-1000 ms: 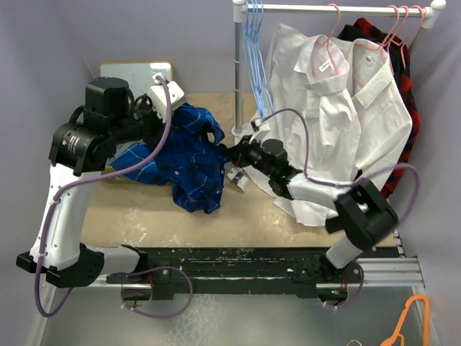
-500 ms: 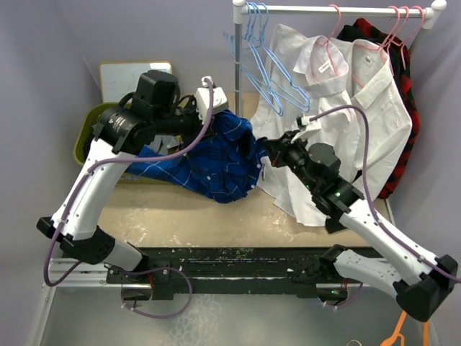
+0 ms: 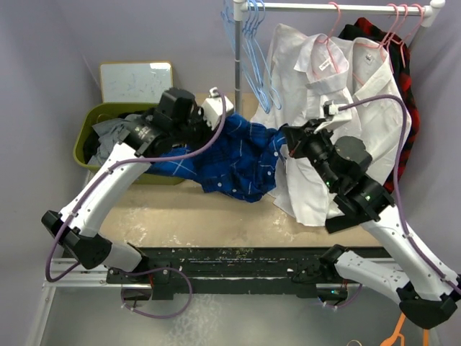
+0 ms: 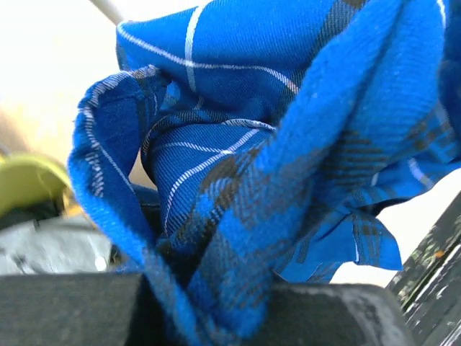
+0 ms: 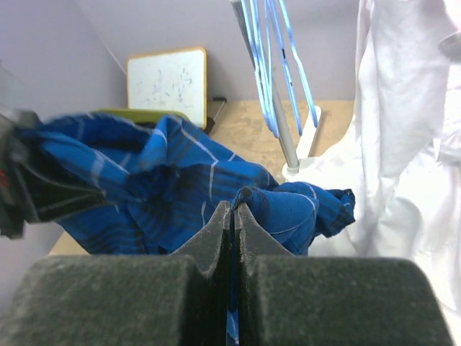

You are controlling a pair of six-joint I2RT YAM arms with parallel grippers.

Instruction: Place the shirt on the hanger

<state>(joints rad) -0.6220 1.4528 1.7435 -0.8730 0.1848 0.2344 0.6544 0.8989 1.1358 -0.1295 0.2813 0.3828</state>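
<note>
Above the table (image 3: 180,210), shirt (image 3: 241,155) stretched wider, further rightward

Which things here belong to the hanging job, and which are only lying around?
Job: blue checked shirt, light-blue hangers, left claw, right claw, both shut on the shirt.

Lying about: white shirts, plaid shirt, pink hangers, green bin, whiteboard, orange hanger.

Left claw (image 4: 209,306) and right claw (image 5: 234,220) clamp the shirt (image 3: 238,155).
</note>
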